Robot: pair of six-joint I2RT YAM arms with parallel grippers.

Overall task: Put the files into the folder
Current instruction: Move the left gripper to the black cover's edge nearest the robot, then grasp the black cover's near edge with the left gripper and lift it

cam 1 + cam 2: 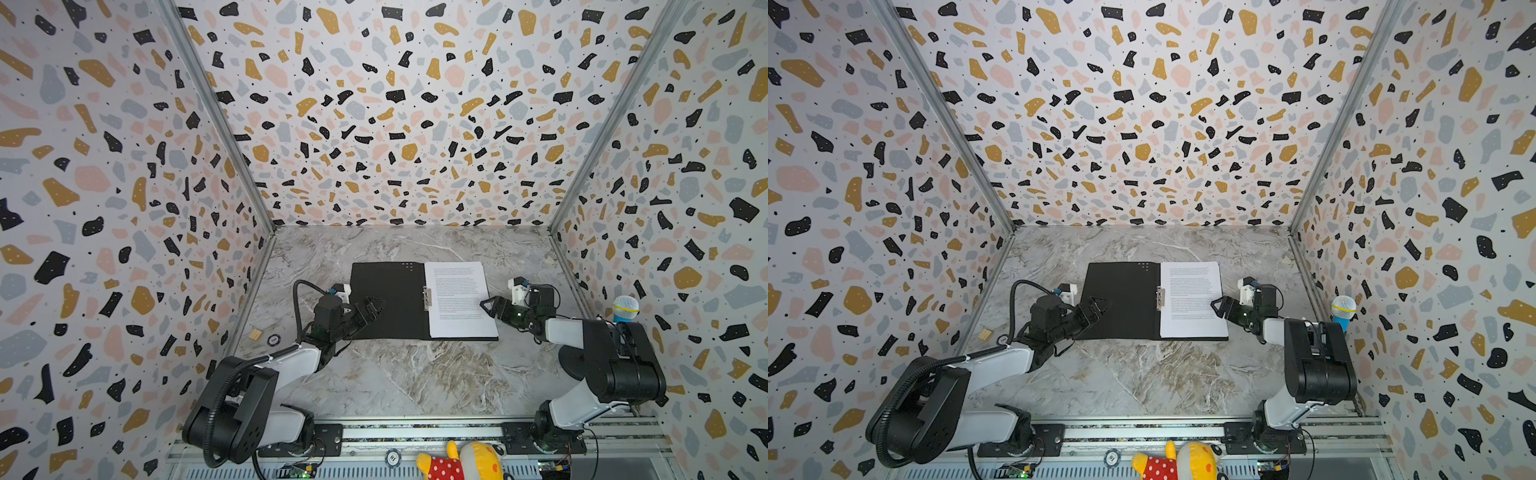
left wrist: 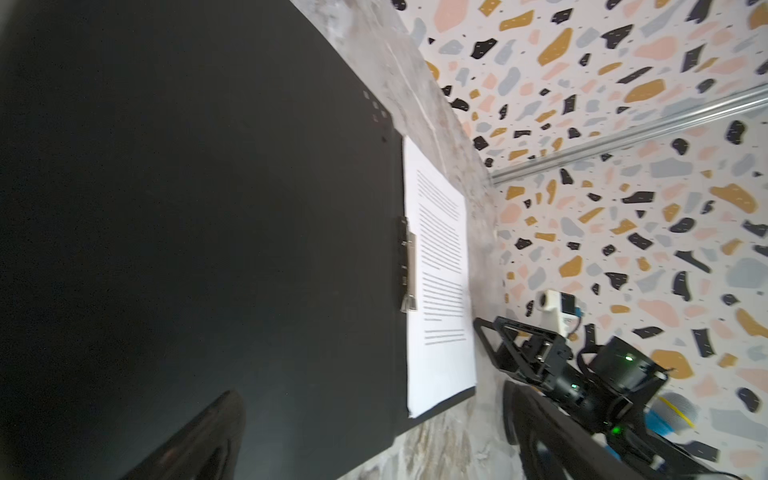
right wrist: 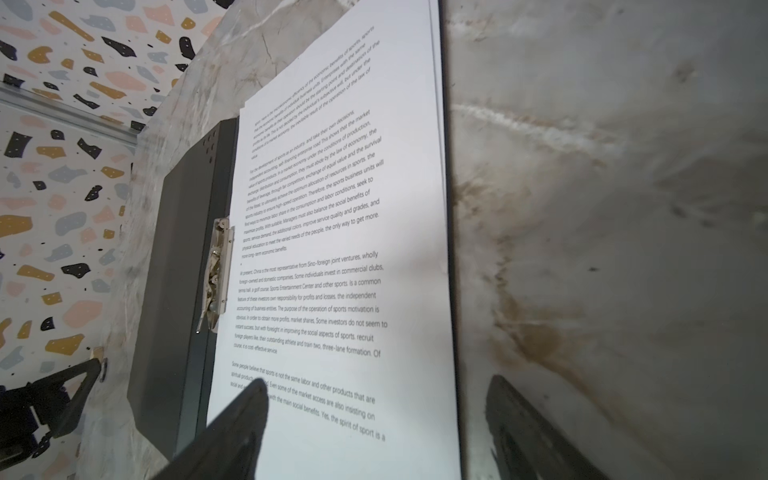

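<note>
Right gripper (image 1: 484, 305) hangs low at the right-hand edge of the white printed paper sheets (image 1: 459, 299), jaws apart and holding nothing. In the right wrist view one finger stands over the text and its partner over bare marble beyond the stack. Left gripper (image 1: 372, 307) is spread wide too and empty, poised over the black inner face of the thin flat folder (image 1: 386, 299).

That folder lies open in the middle of the grey marbled bench (image 1: 395, 374), somewhat nearer the back edge. The sheets rest on its right half, their inner edge just beside the metal spine clip (image 1: 427, 297); whether the clip pins them cannot be told.

The files look to be in, so squaring and closing seems to be the step in hand. The stack appears to sit slightly toward the back edge, with a black strip bare at the front. Nudge it frontward with a light flat touch, since loose paper will fan or buckle. Then lift the free cover by its outer edge and sweep it over slowly, with the right gripper clear.
</note>
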